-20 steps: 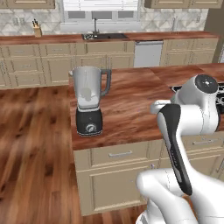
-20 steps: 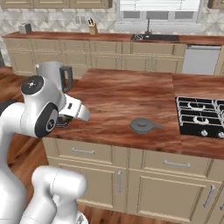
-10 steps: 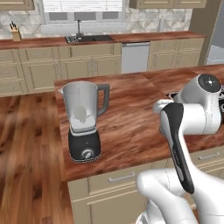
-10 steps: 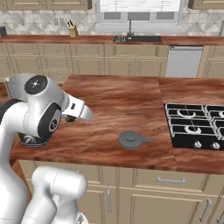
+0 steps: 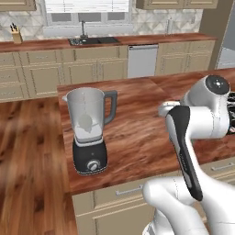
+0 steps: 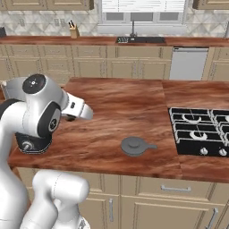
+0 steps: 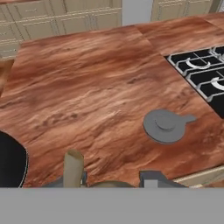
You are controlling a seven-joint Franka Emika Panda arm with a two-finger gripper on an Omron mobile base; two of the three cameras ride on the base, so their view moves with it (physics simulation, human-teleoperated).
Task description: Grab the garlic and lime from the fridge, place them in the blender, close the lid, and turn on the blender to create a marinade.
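– While its jug stands open at the top, where is the blender (image 5: 89, 133)?

– Upright on the wooden desk (image 5: 137, 124), near the corner at the left base view's 7 o'clock. The clear jug sits on its black base, dark handle turned toward 3 o'clock, silver dial facing the camera. Something pale shows low inside the jug, too faint to name.

– And the lid (image 6: 134, 146)?

– Flat on the desk, well apart from the blender. In the right base view it lies at 3 o'clock from the black base, which peeks out under the arm's elbow. Knob up, with a small tab pointing toward the stove (image 6: 199, 136), which is set into the desk at the lid's 3 o'clock.

– What of the hand (image 7: 113, 175)?

– Above bare wood, between blender and lid. From its own camera the lid (image 7: 165, 125) sits at 3 o'clock. The two fingers (image 7: 73, 168) stand partly apart. A dull rounded shape fills the gap at the frame's bottom edge, cut off too much to identify, so I cannot tell whether anything is gripped.

– The background?

– Across the floor, at 12 o'clock in both base views, a second counter runs along the wall. It carries a sink (image 6: 141, 39) under a window, a knife block (image 6: 74, 31) toward 11 o'clock and a steel dishwasher (image 6: 189, 63) front toward 1 o'clock, with beige cabinet doors on either side.
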